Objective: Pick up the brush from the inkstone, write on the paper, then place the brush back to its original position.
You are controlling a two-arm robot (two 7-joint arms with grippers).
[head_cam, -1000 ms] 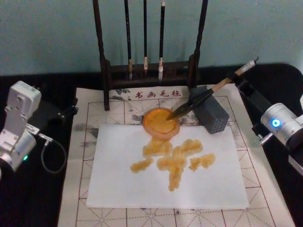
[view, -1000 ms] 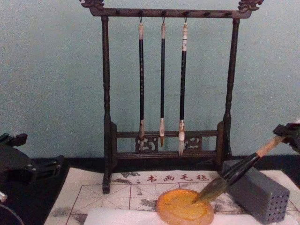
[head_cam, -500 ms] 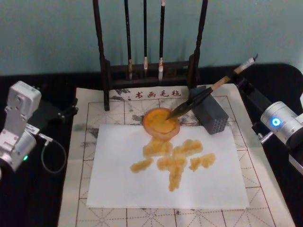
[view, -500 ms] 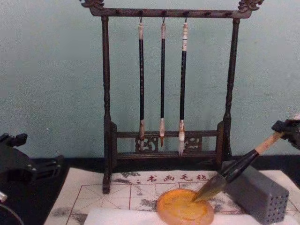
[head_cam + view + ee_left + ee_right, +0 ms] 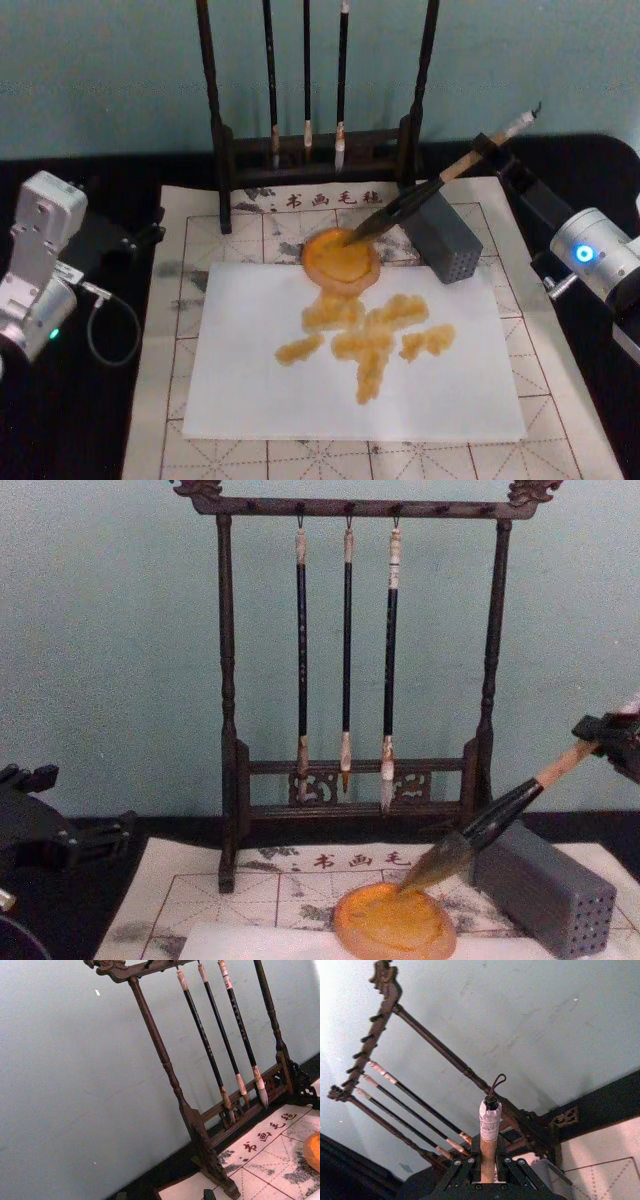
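Brush (image 5: pixel 435 180) is clamped near its white cap in my right tool (image 5: pixel 487 1167), slanted so the bristle tip reaches the inkstone (image 5: pixel 338 262) while the shaft passes over the grey block (image 5: pixel 445 240). Paper (image 5: pixel 250 380) carries amber strokes, yet this is the pick-up stage, I judge. Left arm (image 5: pixel 40 265) is parked at the tabletop's left.

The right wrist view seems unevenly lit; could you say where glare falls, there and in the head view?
Right wrist view: the wall washes out near white behind the brush rack's carved end. Head view: the right arm's blue light blooms.
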